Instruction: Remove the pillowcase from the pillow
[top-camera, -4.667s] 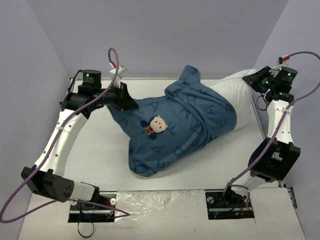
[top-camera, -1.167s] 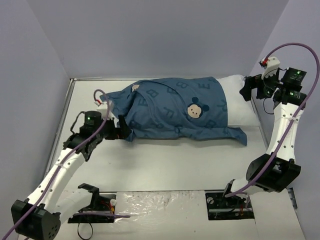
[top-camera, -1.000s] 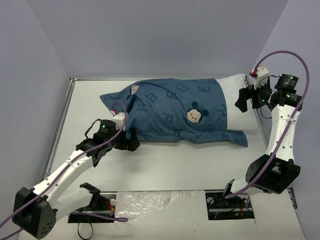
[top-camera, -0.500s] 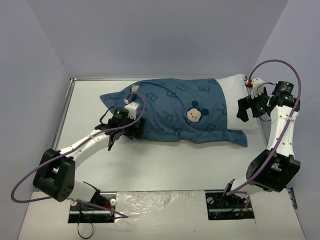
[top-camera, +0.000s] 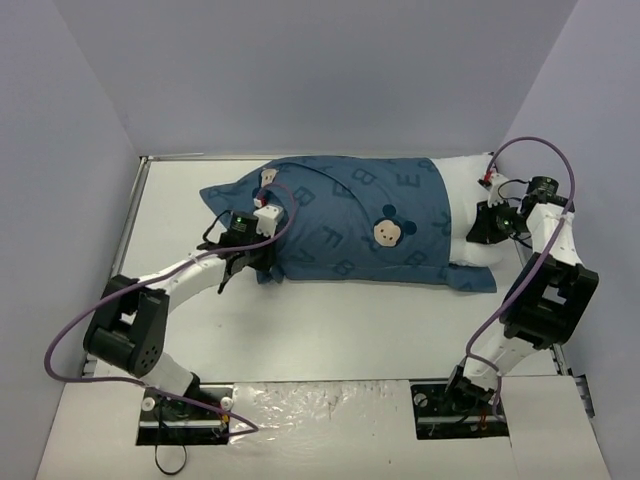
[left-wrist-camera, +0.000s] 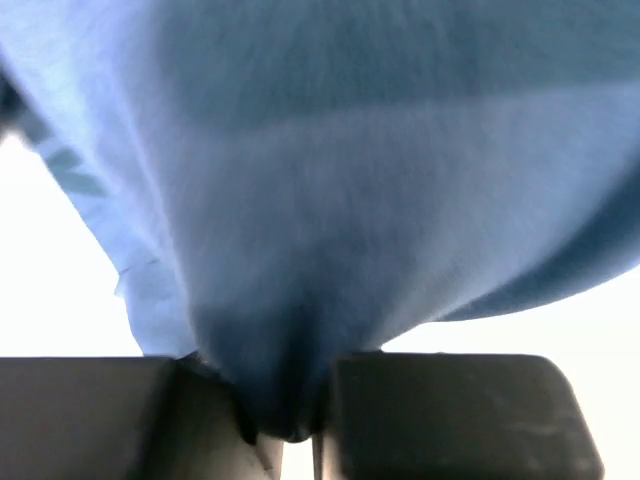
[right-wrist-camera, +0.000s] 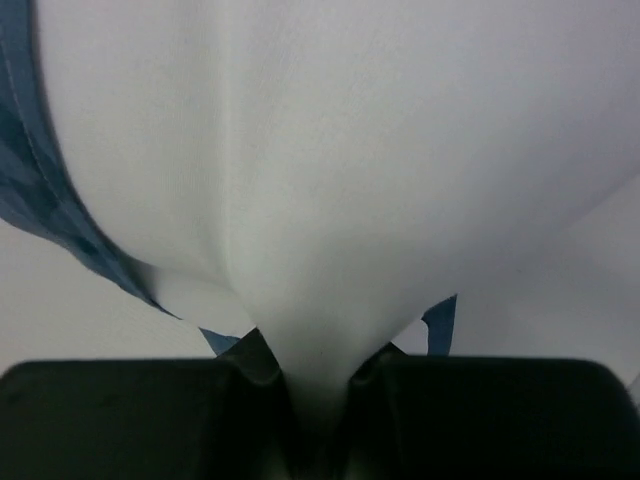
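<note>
**Item: pillowcase removal, status mid-task.**

- **Progress.** Judged early to middle. The pillowcase (top-camera: 350, 215) covers most of the pillow (top-camera: 470, 190); only the pillow's right end shows bare and white. Both grasps appear to be in place. What remains is to draw the cover leftward off the whole length while the pillow is held back.
- **Left gripper** (left-wrist-camera: 290, 420). Closed on a gathered fold of blue cloth, which bunches down between its fingers in the wrist view. From above it sits at the cover's near left edge.
- **Right gripper** (right-wrist-camera: 310, 400). Pinched on white pillow fabric at the exposed right end, with a sliver of blue hem visible on either side of the pinch.
- **Pillowcase, appearance.** Blue with darker blue letters. One cartoon mouse face (top-camera: 388, 231) sits near the middle and another near the far left corner. It is soft and creased, with a diagonal fold across the left half, and its open hem lies loose on the right.
- **Location.** The pillow and cover lie lengthwise across the far half of the white desk (top-camera: 350, 330), close to the back wall.
</note>
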